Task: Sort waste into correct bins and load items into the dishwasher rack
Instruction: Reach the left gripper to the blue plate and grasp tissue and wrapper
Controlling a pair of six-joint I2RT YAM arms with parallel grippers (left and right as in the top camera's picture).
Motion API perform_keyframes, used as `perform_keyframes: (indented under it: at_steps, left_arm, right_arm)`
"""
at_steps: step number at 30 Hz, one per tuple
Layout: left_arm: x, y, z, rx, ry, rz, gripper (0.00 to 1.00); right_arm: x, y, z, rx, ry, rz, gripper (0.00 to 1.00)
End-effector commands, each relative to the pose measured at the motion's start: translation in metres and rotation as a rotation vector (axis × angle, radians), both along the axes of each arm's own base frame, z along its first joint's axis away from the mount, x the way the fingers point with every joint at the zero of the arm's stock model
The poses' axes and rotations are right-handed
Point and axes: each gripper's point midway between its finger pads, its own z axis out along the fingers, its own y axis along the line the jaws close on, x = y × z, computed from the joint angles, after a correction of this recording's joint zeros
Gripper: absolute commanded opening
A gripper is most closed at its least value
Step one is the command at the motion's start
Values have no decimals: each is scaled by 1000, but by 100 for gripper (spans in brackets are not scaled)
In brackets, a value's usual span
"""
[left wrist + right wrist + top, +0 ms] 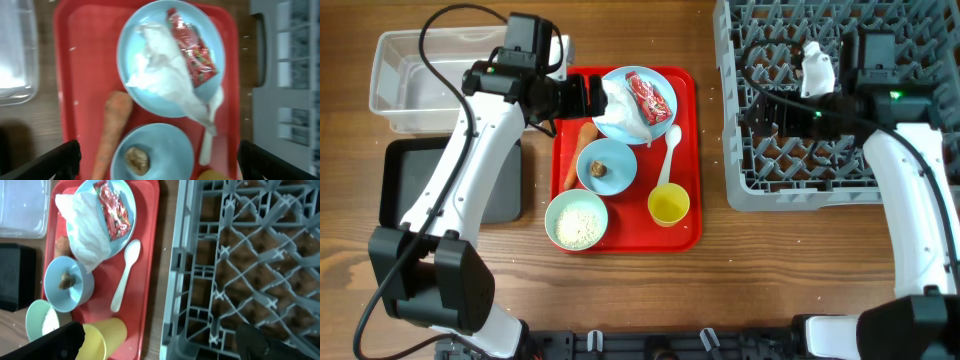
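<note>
Left gripper (590, 97), jaws spread and empty, hangs over the flat red tray (688, 235); right gripper (765, 112), likewise agape, over the grey plastic grid rack (800, 170). The left arm (470, 150) hides part of the shallow black rectangular tray (405, 185) (clear rectangular tub (405, 85) beside it).

Left wrist, blurred: pale blue round plate (147, 15) holds crumpled white napkin (160, 75) and shiny red snack wrapper (192, 47); orange carrot (112, 125) cut off below.

Right wrist: light blue bowl (85, 292) holds a small brown scrap (65, 280); a finger (55, 342) covers part of the yellow cup (107, 335).
</note>
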Motion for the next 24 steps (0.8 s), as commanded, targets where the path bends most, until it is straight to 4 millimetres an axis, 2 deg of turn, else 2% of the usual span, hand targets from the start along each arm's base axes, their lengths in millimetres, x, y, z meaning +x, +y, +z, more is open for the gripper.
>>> perform_keyframes:
  at_steps: [1, 3, 5, 9, 11, 13, 15, 16, 17, 21, 24]
  left_arm:
    - [8, -16, 38, -86, -44, -5, 99]
    - [14, -10, 62, -37, -84, 28, 99]
    - [24, -3, 97, 46, -171, 68, 99]
    - [43, -5, 147, 142, -306, 108, 99]
    - [54, -11, 149, 162, -326, 113, 100]
    - [66, -20, 135, 171, -309, 95, 99]
    - [75, -27, 107, 190, -258, 81, 99]
    - [79, -31, 91, 201, -228, 71, 100]
    - [85, -41, 56, 225, -166, 47, 99]
    - [84, -60, -7, 266, -39, 11, 100]
    - [80, -71, -37, 253, 40, 55, 100]
  right_arm:
    - [11, 0, 8, -7, -41, -5, 100]
    - [13, 0, 9, -9, -53, -3, 100]
    - [14, -2, 9, -18, -58, -9, 100]
    - [13, -2, 8, -19, -50, -9, 100]
    - [11, -2, 7, -21, -44, -10, 100]
    - [10, -2, 7, -20, -38, -10, 100]
    - [9, -2, 6, -20, -31, -10, 100]
    - [8, -2, 5, -20, -27, -10, 100]
    - [6, -2, 5, -20, -19, -10, 100]
    - [3, -2, 3, -19, 0, -11, 100]
    - [0, -2, 2, -20, 10, -10, 100]
